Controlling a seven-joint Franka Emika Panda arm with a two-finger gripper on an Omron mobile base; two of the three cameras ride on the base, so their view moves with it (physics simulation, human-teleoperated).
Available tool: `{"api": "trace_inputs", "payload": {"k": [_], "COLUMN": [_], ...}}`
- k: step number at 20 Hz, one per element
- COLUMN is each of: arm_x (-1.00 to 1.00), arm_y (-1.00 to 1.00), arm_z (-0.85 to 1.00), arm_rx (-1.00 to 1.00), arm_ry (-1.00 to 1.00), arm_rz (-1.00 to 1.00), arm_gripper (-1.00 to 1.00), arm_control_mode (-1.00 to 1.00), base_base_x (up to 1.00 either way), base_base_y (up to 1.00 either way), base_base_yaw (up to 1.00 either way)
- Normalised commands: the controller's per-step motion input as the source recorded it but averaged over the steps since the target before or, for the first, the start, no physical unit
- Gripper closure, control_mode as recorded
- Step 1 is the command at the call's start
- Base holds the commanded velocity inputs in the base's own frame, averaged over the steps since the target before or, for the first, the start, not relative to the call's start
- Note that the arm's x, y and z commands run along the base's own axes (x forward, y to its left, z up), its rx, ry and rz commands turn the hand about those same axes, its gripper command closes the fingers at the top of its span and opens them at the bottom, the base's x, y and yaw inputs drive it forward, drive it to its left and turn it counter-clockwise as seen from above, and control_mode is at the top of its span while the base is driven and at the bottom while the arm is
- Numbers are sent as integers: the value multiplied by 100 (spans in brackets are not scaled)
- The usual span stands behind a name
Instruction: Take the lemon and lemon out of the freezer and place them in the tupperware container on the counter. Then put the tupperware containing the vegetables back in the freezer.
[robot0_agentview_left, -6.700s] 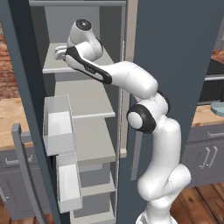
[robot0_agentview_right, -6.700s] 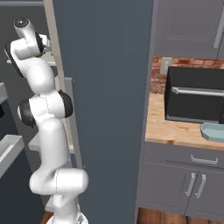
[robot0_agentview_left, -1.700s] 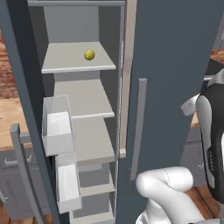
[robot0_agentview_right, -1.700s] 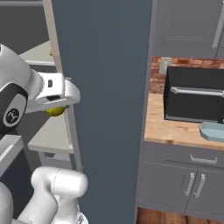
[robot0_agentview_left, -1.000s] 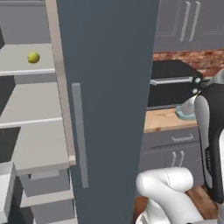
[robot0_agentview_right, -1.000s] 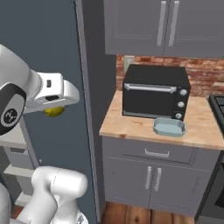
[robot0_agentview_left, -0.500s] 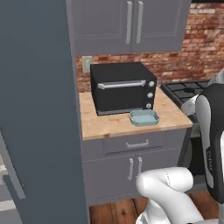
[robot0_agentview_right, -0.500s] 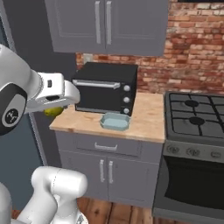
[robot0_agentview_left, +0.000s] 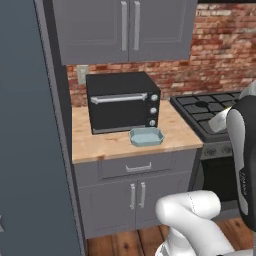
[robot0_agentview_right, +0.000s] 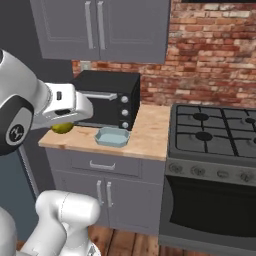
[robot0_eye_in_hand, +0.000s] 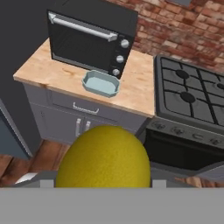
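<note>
Right now your gripper (robot0_agentview_right: 64, 126) is clamping a lemon (robot0_eye_in_hand: 103, 159), carrying it short of the counter (robot0_agentview_right: 145, 135). The tupperware container (robot0_agentview_right: 112, 136) is sitting ahead and below, just in front of the microwave (robot0_agentview_left: 122, 101), its longer side running along the counter's edge. You're holding the arm folded, hand reaching forward.

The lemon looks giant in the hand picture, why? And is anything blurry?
Hand view: the lemon sits right at the camera, so it looks huge beside the far-off tupperware container. Right base view: the same lemon looks small. Nothing is blurry; lighting is flat and even.
</note>
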Motion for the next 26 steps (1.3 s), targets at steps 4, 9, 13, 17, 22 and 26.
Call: {"api": "trace_inputs", "payload": {"k": [4,9,13,17,22,26], "arm_x": [0,0,0,0,0,15], "arm_y": [0,0,0,0,0,0], "arm_z": [0,0,0,0,0,-27], "arm_rx": [0,0,0,0,0,0], "arm_ry": [0,0,0,0,0,0], "arm_rz": [0,0,0,0,0,1], "arm_gripper": [100,100,100,100,100,100], "arm_control_mode": [100,100,100,100,100,-100], "base_base_x": [38,40,38,30,38,15], "base_base_y": [0,0,0,0,0,0], "base_base_yaw": [0,0,0,0,0,0]}}
